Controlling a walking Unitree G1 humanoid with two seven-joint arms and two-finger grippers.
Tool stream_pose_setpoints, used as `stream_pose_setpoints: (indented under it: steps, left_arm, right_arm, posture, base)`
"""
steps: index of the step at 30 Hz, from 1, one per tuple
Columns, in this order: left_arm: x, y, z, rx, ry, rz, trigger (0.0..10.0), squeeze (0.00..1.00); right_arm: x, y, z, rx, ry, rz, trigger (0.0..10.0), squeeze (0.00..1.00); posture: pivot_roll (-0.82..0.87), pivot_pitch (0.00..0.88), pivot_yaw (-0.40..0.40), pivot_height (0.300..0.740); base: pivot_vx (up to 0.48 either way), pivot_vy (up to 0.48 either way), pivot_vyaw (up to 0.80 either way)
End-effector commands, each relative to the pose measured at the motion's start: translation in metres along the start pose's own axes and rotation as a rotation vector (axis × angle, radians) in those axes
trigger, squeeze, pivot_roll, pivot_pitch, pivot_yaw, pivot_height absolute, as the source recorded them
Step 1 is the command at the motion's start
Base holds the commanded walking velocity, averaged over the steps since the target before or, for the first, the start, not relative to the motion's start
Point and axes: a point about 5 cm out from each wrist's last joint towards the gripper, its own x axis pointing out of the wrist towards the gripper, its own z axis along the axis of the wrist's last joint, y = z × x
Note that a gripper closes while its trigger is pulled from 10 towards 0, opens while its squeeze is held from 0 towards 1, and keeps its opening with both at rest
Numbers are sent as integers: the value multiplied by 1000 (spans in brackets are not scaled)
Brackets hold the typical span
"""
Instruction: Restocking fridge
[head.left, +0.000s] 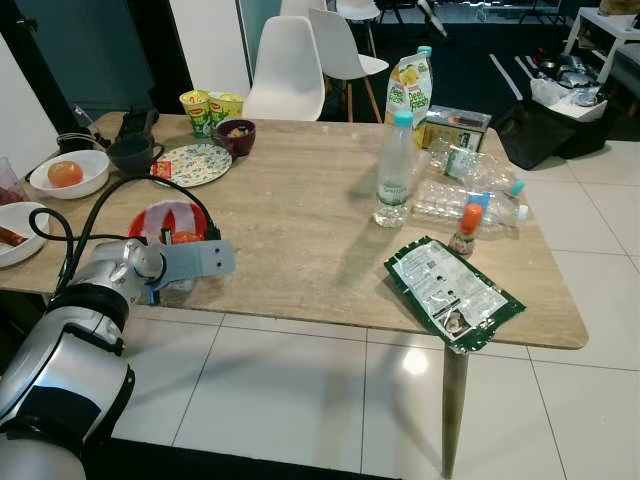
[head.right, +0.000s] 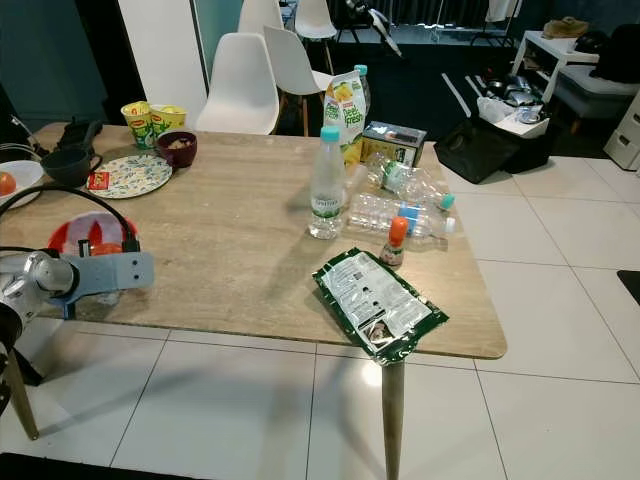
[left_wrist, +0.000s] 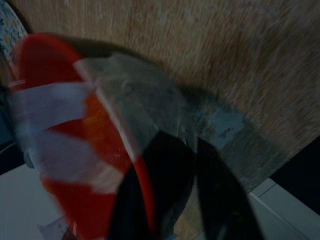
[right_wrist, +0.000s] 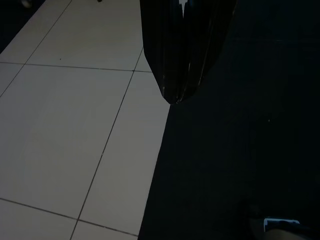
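Observation:
A red and white bowl (head.left: 165, 222) covered with clear film stands near the table's left front edge, with orange food inside. My left gripper (left_wrist: 187, 145) is at the bowl's near rim, against the film; the left wrist view is blurred. Across the table (head.left: 300, 250) stand an upright water bottle (head.left: 395, 168) and a juice carton (head.left: 409, 88). Two clear bottles (head.left: 470, 165) lie on their sides beside them, next to a small orange-capped bottle (head.left: 465, 230) and a flat green packet (head.left: 452, 292). My right gripper (right_wrist: 175, 97) hangs shut over the tiled floor.
On the table's left end are a white bowl with an orange fruit (head.left: 68, 172), a patterned plate (head.left: 192, 164), a dark mug (head.left: 133, 152), a maroon bowl (head.left: 237, 135) and yellow-green cups (head.left: 210, 105). White chairs (head.left: 287, 70) stand behind. A black bag (head.left: 545, 130) sits far right.

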Motion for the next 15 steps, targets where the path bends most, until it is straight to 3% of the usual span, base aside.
stream_pose_setpoints:
  steps: [1,13,14,15]
  left_arm:
    - [1,3,9,8,-23,23,10000,1000]
    - [-1,9,9,-18,-47,43,10000,1000]
    - [-2,11,11,-33,-59,38,10000,949]
    - [-3,12,11,-42,-68,31,10000,820]
  right_arm:
    - [-1,-2,-2,-1,1,-2,10000,0]
    - [-1,-5,0,-11,-2,-4,10000,0]
    - [-1,-5,1,-12,-4,-5,10000,0]
    - [-1,-5,1,-13,-5,-5,10000,0]
  posture:
    - [-61,0,28,740]
    - [-55,0,14,740]
    - [-54,0,14,740]
    - [-54,0,14,740]
  base:
    - [0,0,0]
    - [0,0,0]
    - [0,0,0]
    - [0,0,0]
